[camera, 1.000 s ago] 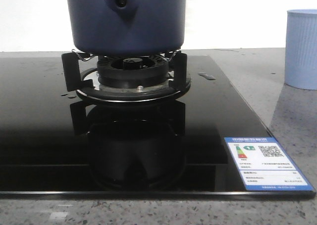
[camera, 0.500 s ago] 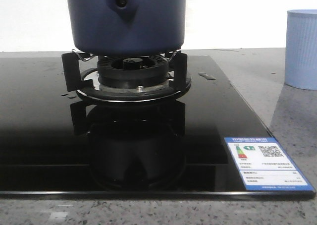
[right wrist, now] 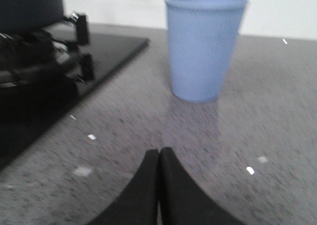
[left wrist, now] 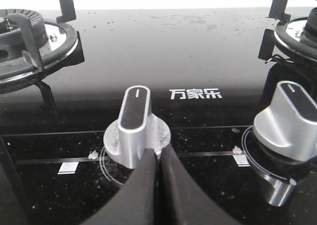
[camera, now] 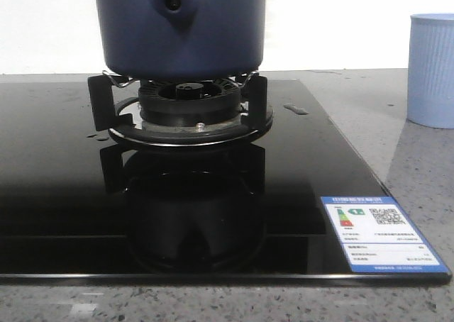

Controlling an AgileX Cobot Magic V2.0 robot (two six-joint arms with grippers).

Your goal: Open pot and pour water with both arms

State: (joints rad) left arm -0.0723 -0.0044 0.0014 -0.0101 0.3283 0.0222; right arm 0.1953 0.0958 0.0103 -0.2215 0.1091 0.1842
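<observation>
Two tools are pressed fully closed on nothing, the left tool (left wrist: pixel 154 158) just before a silver stove knob (left wrist: pixel 134 126) and the right tool (right wrist: pixel 159 158) over the speckled surface (right wrist: pixel 277 126) facing the pale blue cup (right wrist: pixel 204 44), while the pot (camera: pixel 181 28) sits on the burner (camera: pixel 188 106)

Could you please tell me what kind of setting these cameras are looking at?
Most likely a kitchen counter, perhaps a mock-up. A black glass gas hob lies on a speckled stone countertop, a dark blue pot sits on a burner, and silver control knobs line the front.
</observation>
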